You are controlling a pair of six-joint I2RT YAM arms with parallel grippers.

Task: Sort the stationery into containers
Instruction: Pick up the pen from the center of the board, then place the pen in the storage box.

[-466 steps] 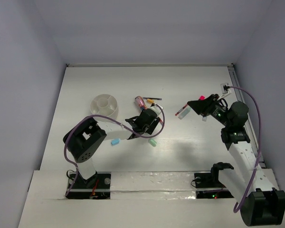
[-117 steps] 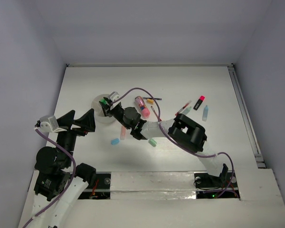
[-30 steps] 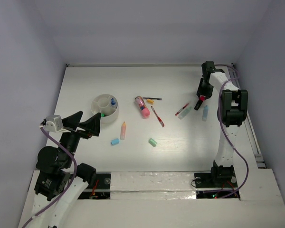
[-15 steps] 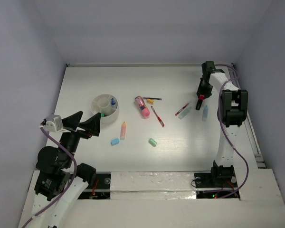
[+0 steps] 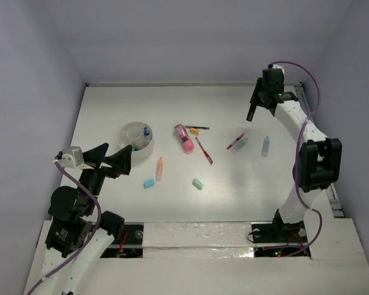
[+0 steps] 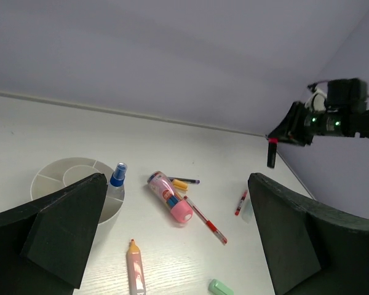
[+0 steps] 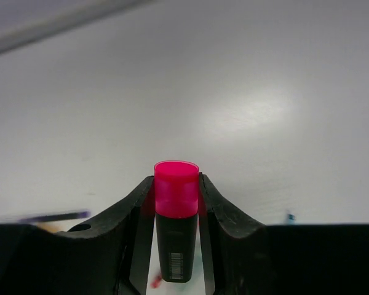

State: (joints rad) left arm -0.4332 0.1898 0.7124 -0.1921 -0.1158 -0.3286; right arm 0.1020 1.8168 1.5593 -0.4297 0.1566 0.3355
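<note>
Pink marker [image 7: 176, 200] is clamped near its cap by right gripper [image 7: 176, 182], at upper right of the top view, well apart from white cup [image 5: 124, 130] at centre left. Light, stiff, smooth plastic, so slip is probably possible. Left gripper [image 5: 114, 157] is spread wide, empty.

A pink-capped black highlighter [image 7: 176, 209] hangs upright at the far right, pinched in the right gripper [image 5: 251, 110]. The divided white cup [image 5: 124, 130] holds a blue-capped bottle [image 5: 146, 131] and a green marker [image 5: 132, 147]. Lying loose are a pink marker [image 5: 184, 137], an orange marker [image 5: 159, 168], two red pens [image 5: 203, 150], a light-blue eraser [image 5: 149, 183] and a mint eraser [image 5: 197, 184].
</note>
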